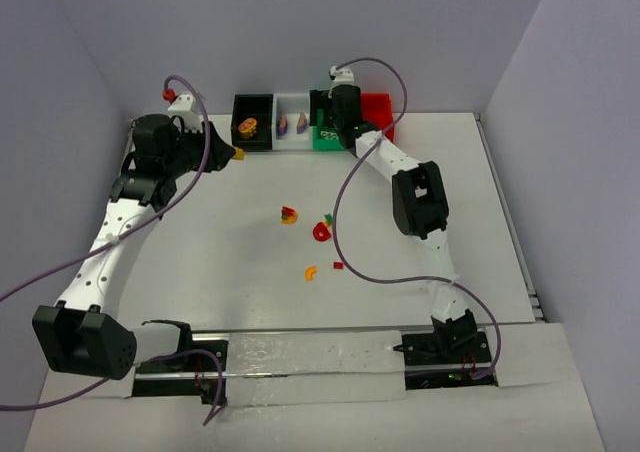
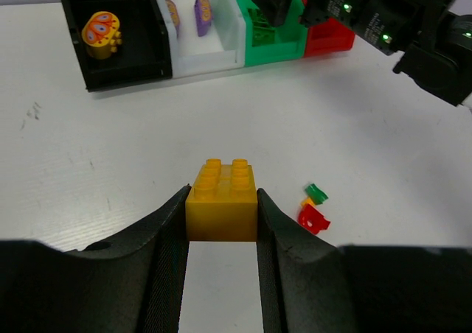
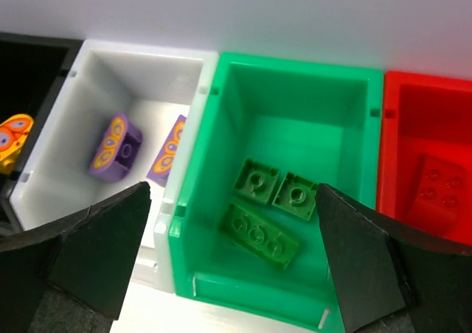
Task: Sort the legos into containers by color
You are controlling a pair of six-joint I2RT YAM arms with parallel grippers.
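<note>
Left gripper (image 2: 221, 209): clenched on a yellow brick (image 2: 222, 182), one finger against each side, studs up. You hold it above the table (image 1: 450, 172), near the black bin (image 1: 252, 100).

Right gripper (image 3: 232, 197): released, fingers wide apart, nothing between them. You have it hanging over the green bin (image 3: 295, 75).

Bins, in a row at the far edge, touching:
- Black bin: one orange-yellow piece (image 2: 102, 32) with a patterned face.
- White bin (image 3: 133, 60): two purple pieces (image 3: 116, 147), patterned, side by side.
- Green bin: three green plates (image 3: 258, 233) lying flat, close together.
- Red bin (image 3: 413, 104): one red brick (image 3: 435, 186).

Loose on the table, mid-field, well apart from your bins:
- small mixed stack (image 1: 289, 214), red and yellow
- red curved piece (image 1: 322, 233), a green bit just beside it
- orange curved piece (image 1: 310, 272)
- tiny red piece (image 1: 338, 265)
</note>
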